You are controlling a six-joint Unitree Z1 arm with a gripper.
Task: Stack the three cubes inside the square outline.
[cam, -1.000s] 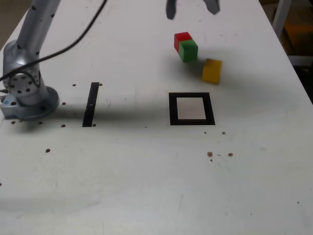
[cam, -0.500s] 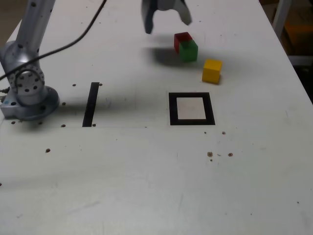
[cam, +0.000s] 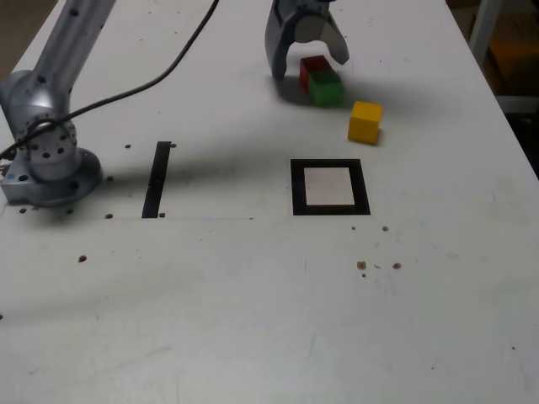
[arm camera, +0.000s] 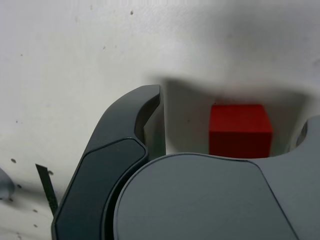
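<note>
**Down over the red and green pair**

Since a moment ago, my gripper (cam: 308,61) has dropped lower and shifted toward the exterior view's right, so it now hangs around the red cube (cam: 313,66) rather than up and off to the side of it. Its jaws are spread wide, one finger on each side of the cube, and neither touches it as far as I can see.

From my wrist view, the red cube (arm camera: 240,129) sits in the gap between my fingers, with one dark finger (arm camera: 131,120) curving well clear of it.

Touching the red cube on its nearer side is the green cube (cam: 325,87). Nearer the camera and to the exterior view's right of that pair, apart from them, stands the yellow cube (cam: 365,121).

All three cubes lie outside the square outline (cam: 296,187), which sits nearer the camera than they do. To the exterior view's left of it runs a single black tape strip (cam: 157,178) on the white table (cam: 253,303).
</note>
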